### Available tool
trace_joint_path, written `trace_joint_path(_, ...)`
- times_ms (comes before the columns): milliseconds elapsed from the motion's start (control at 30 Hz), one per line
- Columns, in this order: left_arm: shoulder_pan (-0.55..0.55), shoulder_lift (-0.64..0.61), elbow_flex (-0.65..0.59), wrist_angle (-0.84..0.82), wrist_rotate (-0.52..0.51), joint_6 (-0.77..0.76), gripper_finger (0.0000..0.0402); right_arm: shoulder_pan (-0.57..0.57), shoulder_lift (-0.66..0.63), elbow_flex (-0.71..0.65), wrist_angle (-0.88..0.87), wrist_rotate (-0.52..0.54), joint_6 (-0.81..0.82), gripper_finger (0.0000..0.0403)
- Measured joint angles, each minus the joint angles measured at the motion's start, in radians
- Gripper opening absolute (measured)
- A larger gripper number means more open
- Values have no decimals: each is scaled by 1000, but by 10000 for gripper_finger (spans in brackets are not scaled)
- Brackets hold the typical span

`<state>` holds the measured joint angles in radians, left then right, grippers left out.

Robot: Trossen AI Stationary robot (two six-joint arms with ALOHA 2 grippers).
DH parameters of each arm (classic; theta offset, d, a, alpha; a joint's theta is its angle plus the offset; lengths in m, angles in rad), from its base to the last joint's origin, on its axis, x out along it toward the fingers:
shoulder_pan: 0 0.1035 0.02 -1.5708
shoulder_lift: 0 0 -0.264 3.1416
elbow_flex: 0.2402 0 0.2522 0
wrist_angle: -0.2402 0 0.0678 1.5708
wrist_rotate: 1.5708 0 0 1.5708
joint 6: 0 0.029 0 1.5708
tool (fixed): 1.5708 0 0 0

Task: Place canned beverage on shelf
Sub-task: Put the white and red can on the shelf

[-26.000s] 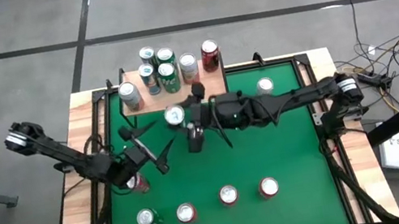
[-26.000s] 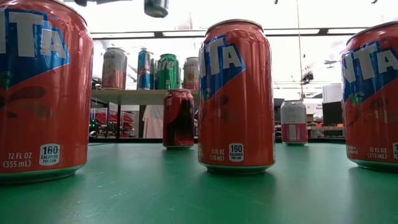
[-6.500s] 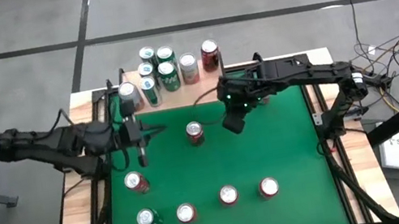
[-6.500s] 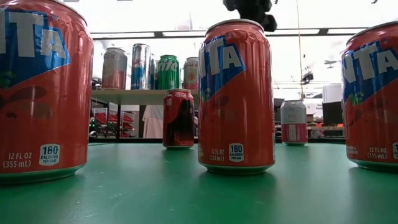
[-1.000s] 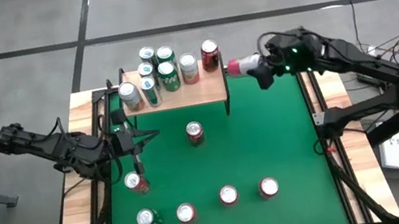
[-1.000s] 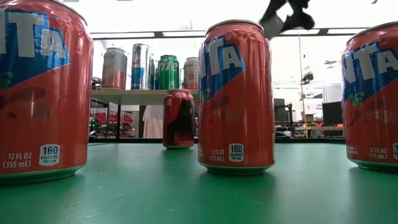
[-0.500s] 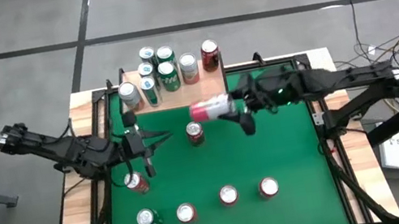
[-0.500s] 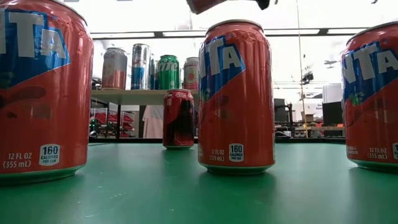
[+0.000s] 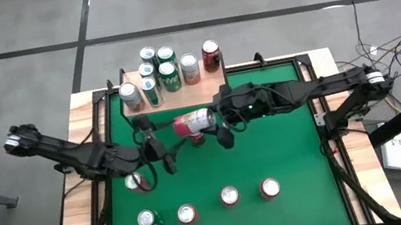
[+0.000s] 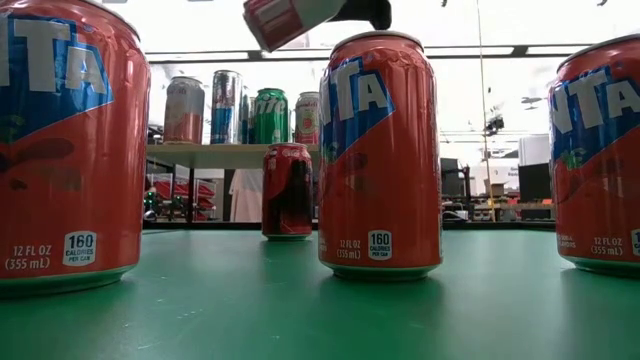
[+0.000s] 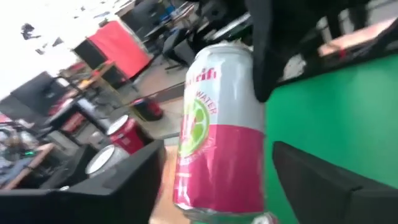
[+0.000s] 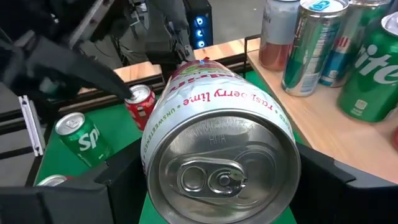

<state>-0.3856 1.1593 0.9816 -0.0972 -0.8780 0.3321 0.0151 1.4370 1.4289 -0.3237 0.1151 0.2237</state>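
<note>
Fingers of the right gripper (image 9: 208,119) are clamped on a pink-and-white can (image 9: 191,121), which is held lying on its side in the air above the green tabletop (image 9: 281,148), just in front of the shelf (image 9: 208,86). In the right wrist view the can (image 12: 219,149) is seen end-on between the two dark fingers (image 12: 118,180), its pull-tab lid turned toward the camera. In the low view the same can (image 10: 285,18) is seen tilted near the upper edge, above the rest.

The left gripper (image 9: 159,151) is positioned over the tabletop just beside the held can, and its fingers are spread apart with nothing between them. From the left wrist view the can (image 11: 221,134) is seen close ahead, with the left fingers (image 11: 323,180) parted on either side of it but not pressed on it.

On the shelf a cluster of cans is stood upright: green cans (image 9: 169,72), silver ones (image 9: 129,93) and a dark red can (image 9: 210,51) toward the right end. A red can (image 9: 196,135) is stood on the tabletop almost under the held can, and another red can (image 9: 137,181) is found near the left gripper. Along the near edge four more cans (image 9: 228,197) are lined up in a row; three of them are shown large in the low view as red cans (image 10: 378,155).
</note>
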Motion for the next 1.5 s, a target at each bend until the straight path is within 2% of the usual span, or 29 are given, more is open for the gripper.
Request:
trace_joint_path(100, 7, 30, 0, 0, -13, 14, 313, 1, 28, 22, 1, 46, -9, 284)
trace_joint_path(233, 29, 67, 0, 0, -13, 15, 326, 0, 61, 52, 2, 55, -17, 284)
trace_joint_path(767, 97, 173, 2, 11, -127, 31, 327, -1, 96, 83, 13, 44, 15, 284)
trace_joint_path(900, 98, 180, 2, 12, -135, 35, 311, 0, 97, 83, 13, 43, 15, 284)
trace_joint_path(1000, 99, 180, 2, 11, -134, 35, 281, 0, 97, 83, 14, 42, 13, 284)
trace_joint_path(1333, 100, 171, 0, 38, -132, 45, 280, 0, 97, 83, 25, 46, 11, 320)
trace_joint_path(1400, 100, 156, 0, 42, -109, 44, 280, 0, 92, 83, 32, 45, 11, 328)
trace_joint_path(1500, 100, 131, -2, 37, -18, 38, 280, 1, 79, 89, 60, 39, 6, 340)
